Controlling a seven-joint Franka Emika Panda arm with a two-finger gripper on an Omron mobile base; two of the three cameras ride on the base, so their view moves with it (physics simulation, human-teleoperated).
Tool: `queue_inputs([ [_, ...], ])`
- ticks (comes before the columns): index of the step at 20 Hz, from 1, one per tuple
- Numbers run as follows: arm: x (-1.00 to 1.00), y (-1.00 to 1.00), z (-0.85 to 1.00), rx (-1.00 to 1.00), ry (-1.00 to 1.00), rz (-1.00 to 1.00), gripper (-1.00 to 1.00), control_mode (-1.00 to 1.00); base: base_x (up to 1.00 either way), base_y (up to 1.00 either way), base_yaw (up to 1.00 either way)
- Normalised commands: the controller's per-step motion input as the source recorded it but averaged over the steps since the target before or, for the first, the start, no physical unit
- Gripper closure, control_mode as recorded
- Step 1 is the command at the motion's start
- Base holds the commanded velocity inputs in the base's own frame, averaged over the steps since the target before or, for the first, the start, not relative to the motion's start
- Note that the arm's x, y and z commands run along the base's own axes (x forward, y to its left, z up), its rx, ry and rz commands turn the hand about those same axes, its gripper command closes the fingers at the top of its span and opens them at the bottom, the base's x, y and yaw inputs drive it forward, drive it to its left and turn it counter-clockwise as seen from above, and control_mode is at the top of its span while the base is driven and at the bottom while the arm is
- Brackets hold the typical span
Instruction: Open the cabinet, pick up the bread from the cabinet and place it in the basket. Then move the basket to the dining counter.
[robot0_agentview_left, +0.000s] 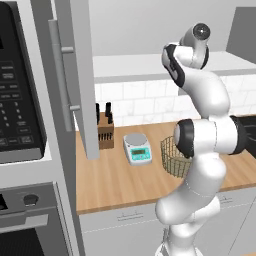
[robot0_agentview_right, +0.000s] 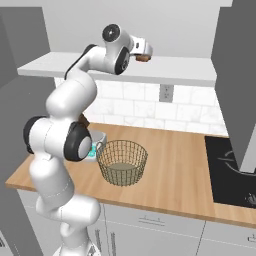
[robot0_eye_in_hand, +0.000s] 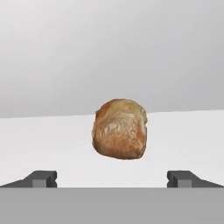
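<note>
In the left base view the cabinet (robot0_agentview_left: 75, 75) door hung swung open, its bar handle facing out, and the arm reached up toward the white shelf (robot0_agentview_left: 130, 65). Down on the counter (robot0_agentview_left: 115, 175) sat the basket (robot0_agentview_left: 173, 155), well below the fingers, with a kitchen scale (robot0_agentview_left: 137, 148) and a knife block (robot0_agentview_left: 105, 130) off to its side.

In the right base view the gripper (robot0_agentview_right: 142, 54) was level with the shelf, and the bread (robot0_agentview_right: 144, 58) showed as a brown lump right at its tip. The basket (robot0_agentview_right: 122, 162) stood empty on the counter, far beneath.

In the hand view the fingers (robot0_eye_in_hand: 41, 178) stood wide apart, low on either side, and the bread (robot0_eye_in_hand: 119, 128) rested on the shelf (robot0_eye_in_hand: 52, 144) ahead of them, centred between the two tips but not yet between them.

The step in hand looked like the approach for the pick. The next move would call for pushing forward until the bun sat between the fingers, then closing gently on it.
</note>
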Motion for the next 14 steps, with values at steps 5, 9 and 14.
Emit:
queue_inputs([
  [5, 0.28, -0.14, -0.02, -0.05, 0.01, -0.02, -1.0, -1.0, 0.0, 0.0, 0.0],
  [9, 0.3, -0.1, -0.17, 0.0, 0.05, -0.03, -1.0, -1.0, 0.0, 0.0, 0.0],
  [14, 0.35, -0.1, -0.12, 0.0, 0.06, -0.02, -1.0, -1.0, 0.0, 0.0, 0.0],
])
